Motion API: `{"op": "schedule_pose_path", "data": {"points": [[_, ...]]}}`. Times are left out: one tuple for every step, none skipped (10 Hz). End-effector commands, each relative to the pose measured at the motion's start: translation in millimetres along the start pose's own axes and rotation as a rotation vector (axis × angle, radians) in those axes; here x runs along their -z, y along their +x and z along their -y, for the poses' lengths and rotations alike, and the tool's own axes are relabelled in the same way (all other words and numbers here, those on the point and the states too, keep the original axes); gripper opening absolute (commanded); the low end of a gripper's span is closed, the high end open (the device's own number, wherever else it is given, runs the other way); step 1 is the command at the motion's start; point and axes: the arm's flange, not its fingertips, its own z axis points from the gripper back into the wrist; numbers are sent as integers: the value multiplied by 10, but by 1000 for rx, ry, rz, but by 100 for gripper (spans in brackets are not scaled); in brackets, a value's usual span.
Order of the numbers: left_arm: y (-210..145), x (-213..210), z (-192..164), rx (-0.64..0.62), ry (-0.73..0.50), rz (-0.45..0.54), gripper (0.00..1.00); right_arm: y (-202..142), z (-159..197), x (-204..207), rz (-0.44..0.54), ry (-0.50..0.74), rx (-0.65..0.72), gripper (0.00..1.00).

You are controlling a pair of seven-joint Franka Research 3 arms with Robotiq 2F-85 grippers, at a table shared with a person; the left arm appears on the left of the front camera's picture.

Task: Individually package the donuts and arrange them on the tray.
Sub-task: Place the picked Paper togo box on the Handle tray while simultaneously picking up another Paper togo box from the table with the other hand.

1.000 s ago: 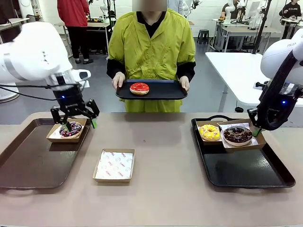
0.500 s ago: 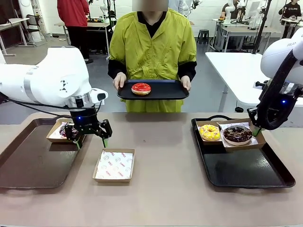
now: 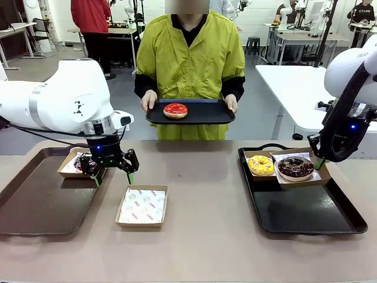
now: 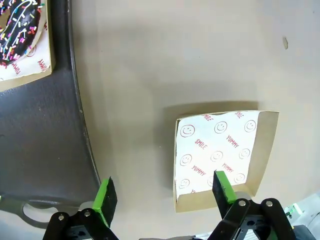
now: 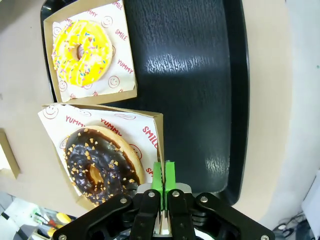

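The boxed donut [image 4: 17, 25] sits in the far right corner of the left tray [image 3: 35, 206]; the empty box [image 3: 142, 206] lies on the table [image 3: 206, 247] just right of that tray. Along the far edge of the right tray [image 3: 312, 221], the inner donut [image 3: 261, 165] sits boxed left of the outer donut [image 3: 296, 168]. Behind the table, a person [image 3: 188, 59] holds the held tray [image 3: 206, 113], which bears the last donut [image 3: 175, 110].

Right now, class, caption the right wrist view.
Right gripper shut on the cardboard box holding the chocolate donut, beside the boxed yellow donut on the black tray.
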Motion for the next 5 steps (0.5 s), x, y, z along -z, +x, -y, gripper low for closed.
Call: {"op": "schedule_pose_path", "data": {"points": [[20, -22, -1, 2, 0, -3, 100, -10, -12, -17, 4, 2, 8, 2], [20, -22, -1, 2, 0, -3, 100, -10, -12, -17, 4, 2, 8, 2], [0, 0, 0, 0, 0, 0, 100, 0, 0, 0, 0, 0, 0, 2], [-83, 7, 77, -5, 40, 42, 100, -86, -28, 47, 7, -37, 0, 2], [-180, 26, 212, 19, 83, 66, 100, -215, 3, 88, 4, -60, 7, 2]]}}
